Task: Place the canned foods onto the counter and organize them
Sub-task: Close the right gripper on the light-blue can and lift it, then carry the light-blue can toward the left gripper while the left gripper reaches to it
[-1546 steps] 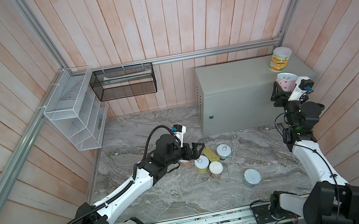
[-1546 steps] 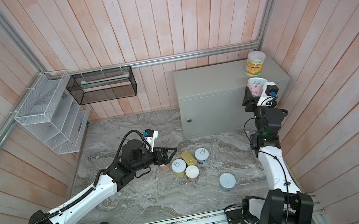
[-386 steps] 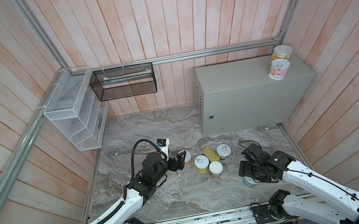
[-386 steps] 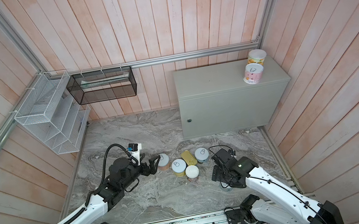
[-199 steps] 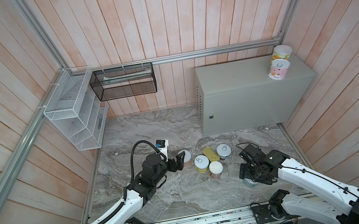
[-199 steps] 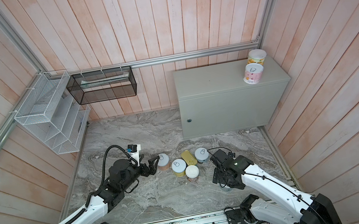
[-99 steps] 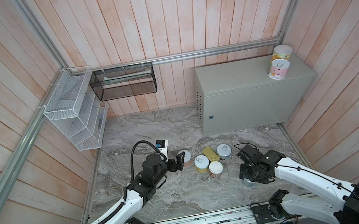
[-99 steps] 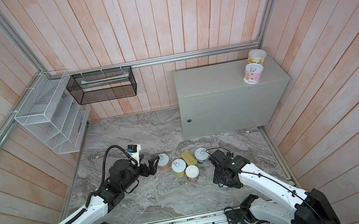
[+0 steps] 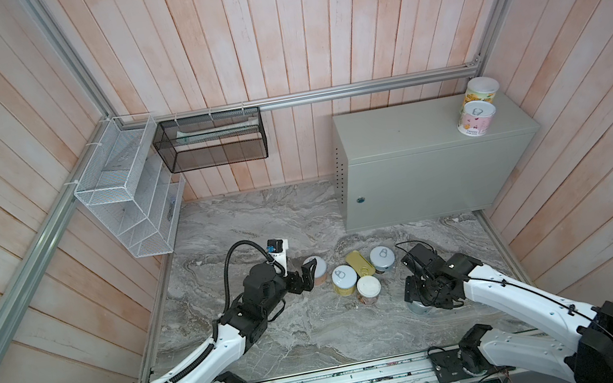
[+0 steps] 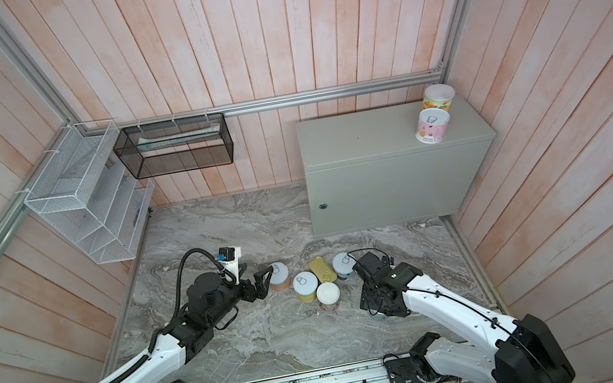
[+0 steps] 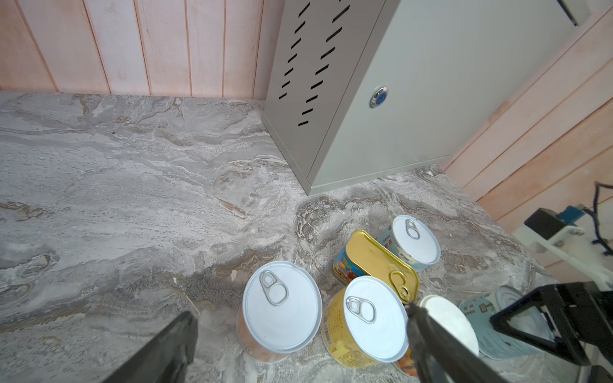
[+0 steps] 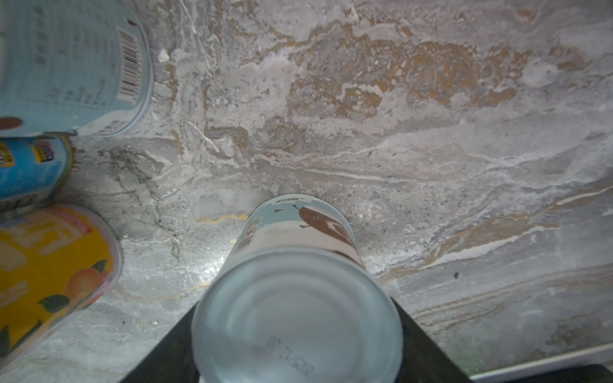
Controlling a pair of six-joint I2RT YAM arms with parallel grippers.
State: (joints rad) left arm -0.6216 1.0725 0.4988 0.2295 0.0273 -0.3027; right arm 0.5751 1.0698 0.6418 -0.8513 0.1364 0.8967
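Observation:
The grey-green counter [image 9: 404,134] [image 10: 367,136] carries a yellow can [image 9: 481,89] and a pink can [image 9: 476,121] at its far right. On the marbled slab stand a peach can [image 9: 321,268] [image 11: 282,305], a yellow can [image 9: 344,279] [image 11: 365,318], a gold-topped rectangular tin [image 9: 359,263] [image 11: 381,262], a blue can [image 9: 382,257] and a white-lidded can [image 9: 369,289]. My left gripper [image 9: 307,276] [image 11: 300,315] is open, its fingertips beside the peach can. My right gripper [image 9: 426,299] [image 12: 295,331] is shut on a pale blue can [image 12: 298,298], mostly hidden under it in both top views.
A white wire basket [image 9: 124,197] and a black mesh basket [image 9: 212,141] hang on the left and back walls. Wooden walls close in on three sides, and the arms' base rail [image 9: 349,379] runs along the front. Bare slab [image 9: 260,225] lies behind the cans.
My right gripper's fingers have closed onto the pale blue can and the arm has come down from the counter top to the slab. The left arm has moved left and slightly down, open by the peach can.

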